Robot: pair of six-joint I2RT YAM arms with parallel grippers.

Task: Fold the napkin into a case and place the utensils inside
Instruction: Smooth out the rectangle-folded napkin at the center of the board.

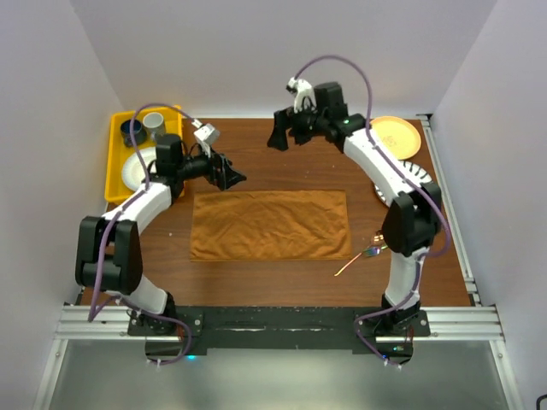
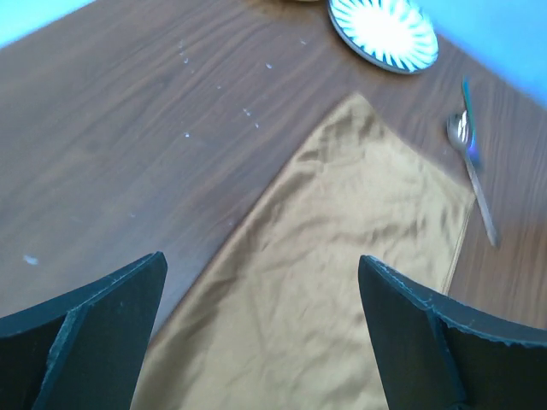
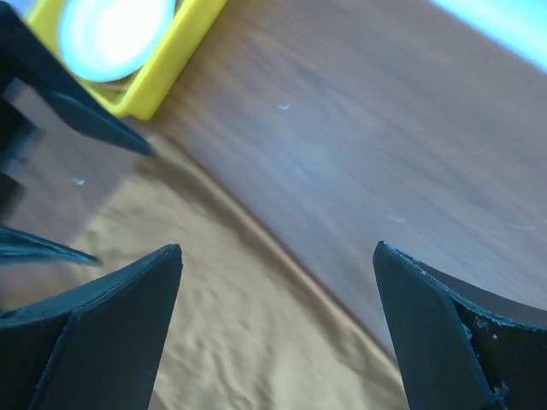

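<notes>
Top external: takes in the whole desk point(image 1: 256, 154) at once. Shows the napkin point(image 1: 270, 225) as a wide rust-brown rectangle lying flat mid-desk, with the utensils point(image 1: 369, 252) just off its near right corner, on bare wood. Places the left gripper point(image 1: 232, 175) by the napkin's far edge toward its left end, and the right gripper point(image 1: 278, 137) farther back over wood. Shows both released, jaws spread, grasping nothing. Also catches a yellow tray point(image 1: 113, 171) at far left holding a grey cup point(image 1: 154, 124), a dark cup point(image 1: 131, 130) and a white plate point(image 1: 132, 171), plus a yellow plate point(image 1: 396, 135) at far right.

Left wrist: adds closer detail. Shows spread fingers point(image 2: 94, 333) over wrinkled cloth, a spoon point(image 2: 470, 171) on wood beside the napkin's edge, and a striped plate point(image 2: 384, 32), half hidden by the right arm from above.

Right wrist: looks the other way, across the napkin's edge to the tray corner and the blurred fingertips of the left gripper.
</notes>
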